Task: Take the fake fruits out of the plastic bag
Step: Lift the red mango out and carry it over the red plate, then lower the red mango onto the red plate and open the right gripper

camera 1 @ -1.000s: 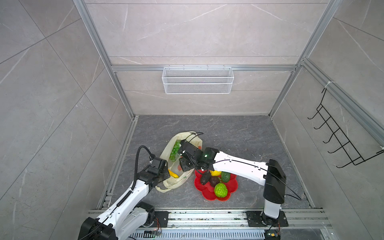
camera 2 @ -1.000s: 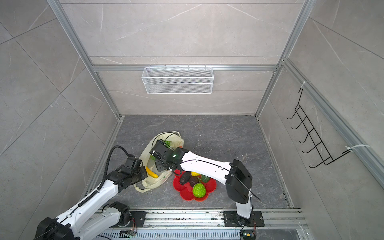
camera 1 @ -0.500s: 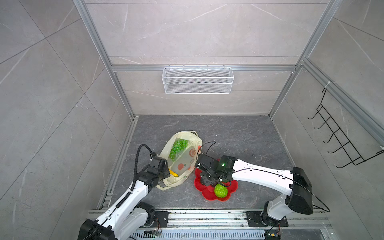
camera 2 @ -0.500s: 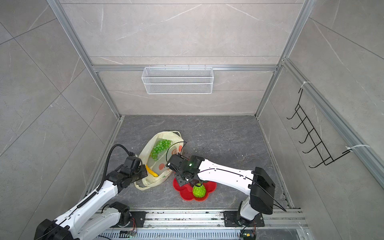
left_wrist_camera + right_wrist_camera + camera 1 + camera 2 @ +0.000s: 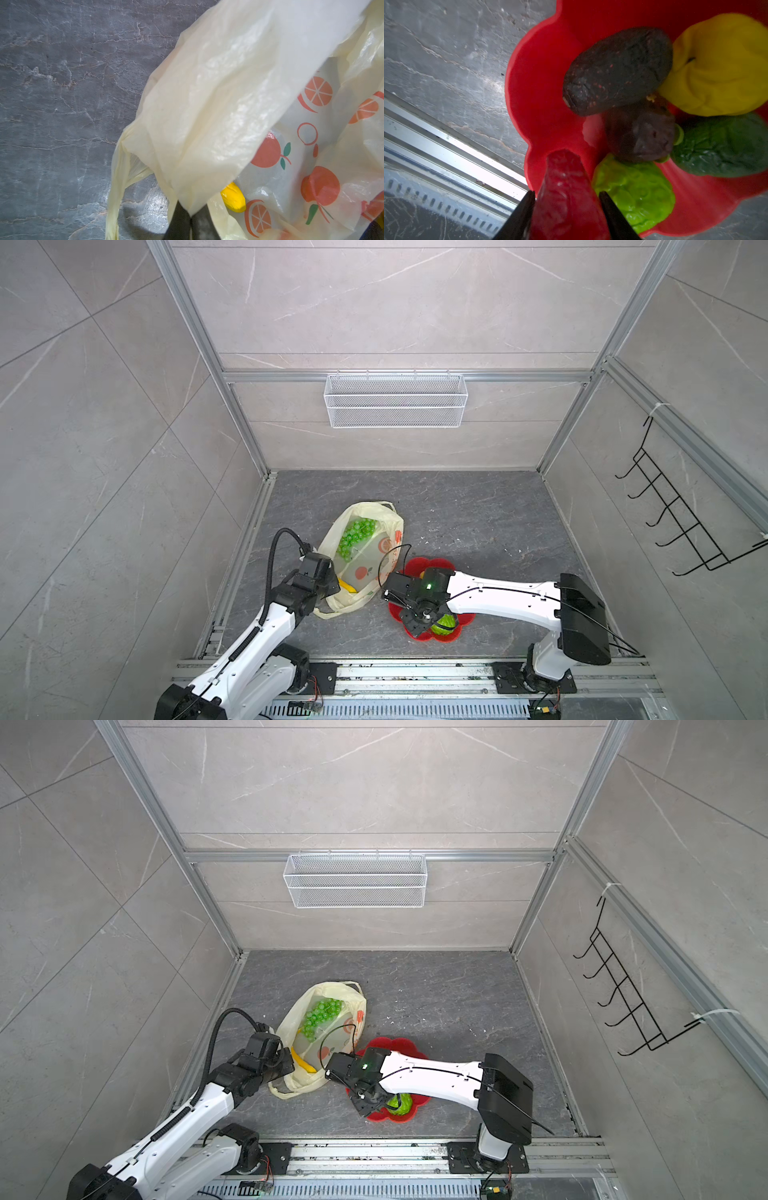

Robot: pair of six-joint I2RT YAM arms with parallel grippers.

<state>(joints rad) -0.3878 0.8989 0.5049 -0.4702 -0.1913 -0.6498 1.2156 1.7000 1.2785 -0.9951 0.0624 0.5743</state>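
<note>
We find the task well advanced but not complete. On the red flower-shaped plate (image 5: pixel 542 99), just beside the plastic bag (image 5: pixel 365 556), lie a dark avocado, a dark purple mangosteen, a yellow lemon (image 5: pixel 720 66), a bumpy green ball (image 5: pixel 633 191) and a dark green fruit (image 5: pixel 720 145), crowded together and touching. Inside the bag we note the green grape bunch (image 5: pixel 356 536) toward the end farther from the robot, and the yellow banana (image 5: pixel 232 196) close to the pinched rim. Both are yet to be removed, and we cannot tell whether the film hides anything more. The right gripper (image 5: pixel 566 195) stands over the near edge of the plate, jaws partly apart and clamped on the red strawberry (image 5: pixel 562 170), one finger on each side. We judge the strawberry is about to be set down; whether it touches the plate we cannot tell. The left gripper (image 5: pixel 190 216) is closed tight on a fold of the bag's rim beside the banana, holding the mouth up, in our judgement, for the next reach.
</note>
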